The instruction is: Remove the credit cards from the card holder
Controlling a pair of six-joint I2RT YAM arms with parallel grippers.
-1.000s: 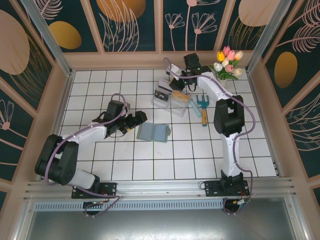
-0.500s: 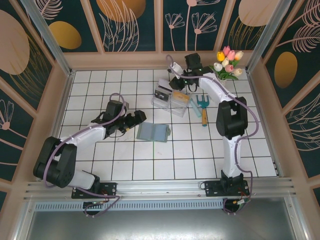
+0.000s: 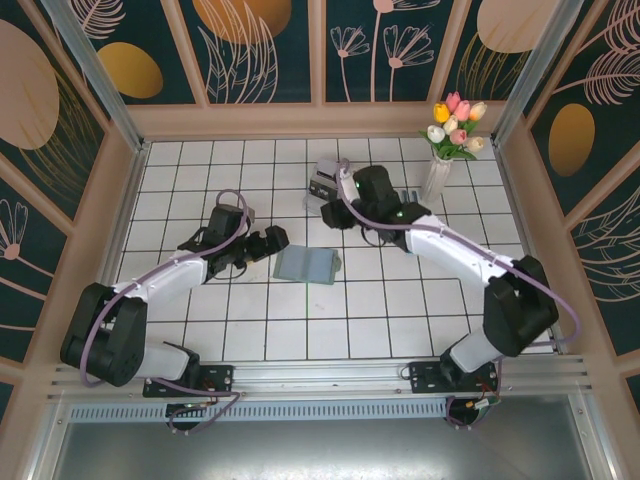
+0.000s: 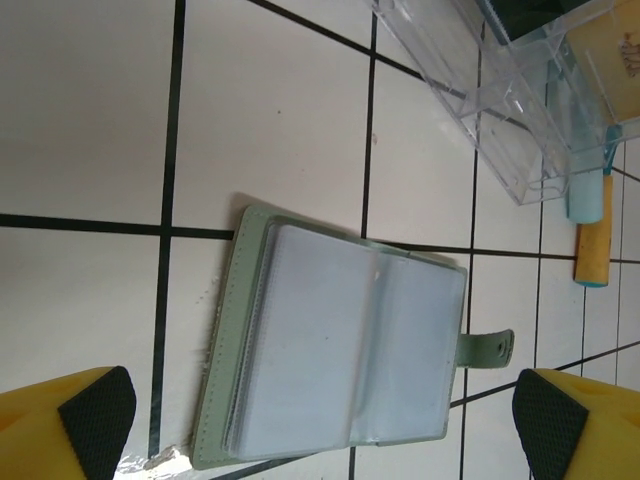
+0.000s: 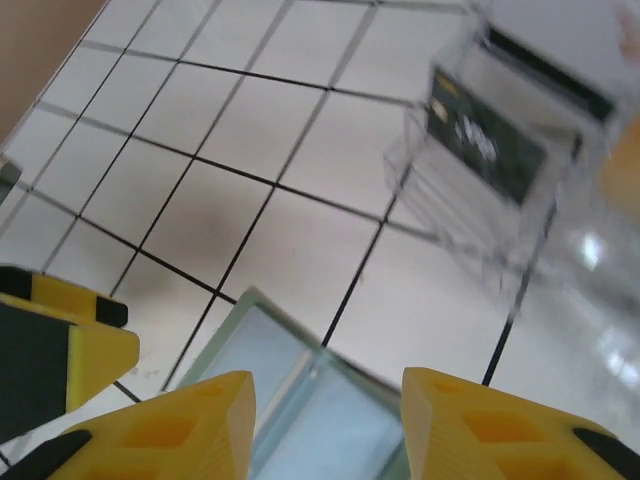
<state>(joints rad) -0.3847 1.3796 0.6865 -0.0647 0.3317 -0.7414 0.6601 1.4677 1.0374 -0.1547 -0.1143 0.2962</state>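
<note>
The grey-green card holder (image 3: 307, 265) lies open and flat on the tiles, its pale clear sleeves facing up (image 4: 340, 370); I cannot make out a card inside them. My left gripper (image 3: 272, 240) hovers at its left edge, open, the wallet lying between its wide-spread fingertips (image 4: 325, 425). My right gripper (image 3: 350, 215) is part open behind the wallet, near the tray's front. A tan-orange credit card (image 4: 603, 48) stands in the clear tray.
The clear compartment tray (image 3: 328, 185) sits behind the wallet, partly under my right arm, holding a dark card-like item (image 5: 487, 148). The garden fork's orange handle (image 4: 590, 235) lies beside it. A vase of tulips (image 3: 450, 135) stands at the back right. The left gripper's body (image 5: 50, 340) is close to the right fingers.
My right arm has swung from the tray at the back up and forward, bringing its gripper towards the wallet. The left gripper has barely shifted; the wallet has not moved.
</note>
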